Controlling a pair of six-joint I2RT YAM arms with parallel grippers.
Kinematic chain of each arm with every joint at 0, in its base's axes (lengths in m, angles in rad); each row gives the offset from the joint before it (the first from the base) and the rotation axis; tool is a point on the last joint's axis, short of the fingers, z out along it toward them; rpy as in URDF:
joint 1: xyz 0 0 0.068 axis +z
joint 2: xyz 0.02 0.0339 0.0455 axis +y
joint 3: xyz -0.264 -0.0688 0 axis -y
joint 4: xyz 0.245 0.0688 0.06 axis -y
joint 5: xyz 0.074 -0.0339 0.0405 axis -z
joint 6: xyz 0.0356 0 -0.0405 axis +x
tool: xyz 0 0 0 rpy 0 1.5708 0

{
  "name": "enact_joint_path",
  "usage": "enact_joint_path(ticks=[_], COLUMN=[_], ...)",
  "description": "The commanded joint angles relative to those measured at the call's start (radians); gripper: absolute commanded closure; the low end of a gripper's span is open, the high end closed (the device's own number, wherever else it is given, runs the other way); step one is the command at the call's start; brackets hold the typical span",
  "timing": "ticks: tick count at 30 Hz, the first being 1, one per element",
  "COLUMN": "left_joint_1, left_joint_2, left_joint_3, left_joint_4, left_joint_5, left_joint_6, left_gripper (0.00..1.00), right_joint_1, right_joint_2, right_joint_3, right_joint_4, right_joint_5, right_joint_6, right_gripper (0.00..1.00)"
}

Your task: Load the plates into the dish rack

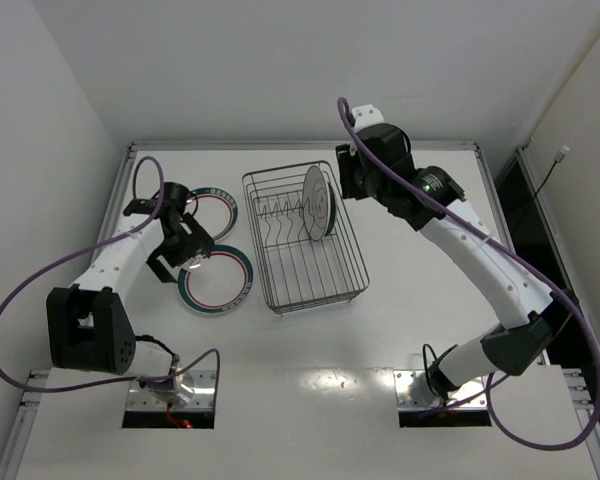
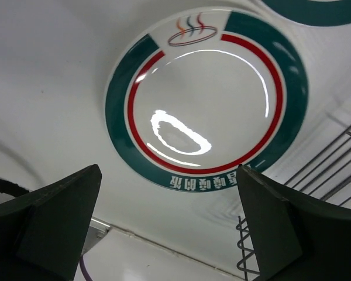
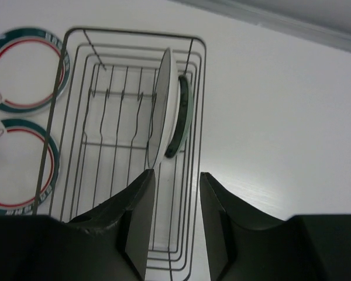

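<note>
The grey wire dish rack (image 1: pixel 320 303) stands mid-table. A larger white plate (image 1: pixel 318 200) stands on edge between its prongs, and the small dark teal plate (image 1: pixel 331 212) stands just behind it. Two white plates with teal-and-red rims lie flat left of the rack, one far (image 1: pixel 215 208) and one near (image 1: pixel 217 280). My left gripper (image 1: pixel 177 258) is open and empty over the near plate's left edge; this plate (image 2: pixel 206 99) fills the left wrist view beyond the jaws (image 2: pixel 168 175). My right gripper (image 1: pixel 348 180) is open and empty above the rack's far right end, over the standing plates (image 3: pixel 161 111).
The right wrist view shows the rack (image 3: pixel 134 33) lengthwise with free prong slots to the left of the white plate, and both rimmed plates (image 3: pixel 23 70) beyond its left side. White walls enclose the table on three sides. Purple cables trail from both arms.
</note>
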Motion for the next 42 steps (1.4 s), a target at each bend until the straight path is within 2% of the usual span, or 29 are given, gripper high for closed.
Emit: enact_joint_path(ticks=[1, 4, 7, 12, 13, 19, 22, 25, 26, 28, 29, 31, 35, 38, 42], left_joint_1=[0.035, 0.053, 0.120, 0.217, 0.243, 0.265, 0.265, 0.265, 0.265, 0.265, 0.265, 0.265, 0.265, 0.265, 0.265], left_joint_2=[-0.038, -0.025, -0.025, -0.037, -0.037, -0.028, -0.018, -0.006, -0.006, 0.003, 0.003, 0.014, 0.023, 0.023, -0.001], left_joint_3=[-0.036, -0.061, -0.093, -0.174, -0.199, -0.283, -0.328, -0.357, -0.371, -0.380, -0.380, -0.389, -0.398, -0.383, -0.349], left_joint_4=[0.038, 0.038, 0.026, 0.122, 0.122, 0.154, 0.177, 0.211, 0.226, 0.237, 0.237, 0.237, 0.237, 0.224, 0.214], left_joint_5=[0.105, 0.088, 0.074, 0.166, 0.166, 0.186, 0.210, 0.222, 0.232, 0.232, 0.218, 0.209, 0.198, 0.198, 0.177], left_joint_6=[0.012, 0.021, 0.041, 0.088, 0.089, 0.109, 0.109, 0.109, 0.109, 0.109, 0.109, 0.109, 0.128, 0.128, 0.138], left_gripper=[0.00, 0.00, 0.00, 0.00, 0.03, 0.06, 0.16, 0.33, 0.45, 0.58, 0.72, 0.81, 0.89, 1.00, 1.00], right_joint_1=[-0.022, -0.035, -0.056, -0.088, -0.088, -0.099, -0.108, -0.108, -0.118, -0.118, -0.118, -0.127, -0.136, -0.136, -0.145], right_joint_2=[-0.009, -0.029, -0.029, -0.029, -0.029, -0.029, -0.029, -0.029, -0.029, -0.029, -0.029, -0.029, -0.029, -0.020, -0.009], right_joint_3=[-0.088, -0.146, -0.162, -0.171, -0.171, -0.181, -0.181, -0.181, -0.181, -0.181, -0.181, -0.181, -0.181, -0.181, -0.172], right_joint_4=[0.027, 0.039, 0.048, 0.048, 0.048, 0.048, 0.048, 0.048, 0.048, 0.048, 0.039, 0.039, 0.039, 0.039, 0.039], right_joint_5=[-0.130, -0.179, -0.224, -0.259, -0.259, -0.288, -0.298, -0.307, -0.307, -0.307, -0.307, -0.307, -0.307, -0.307, -0.318], right_joint_6=[0.030, 0.050, 0.050, 0.050, 0.050, 0.050, 0.059, 0.059, 0.059, 0.059, 0.059, 0.059, 0.059, 0.059, 0.059], right_gripper=[0.66, 0.66, 0.68, 0.68, 0.68, 0.68, 0.68, 0.68, 0.68, 0.68, 0.68, 0.68, 0.68, 0.68, 0.68])
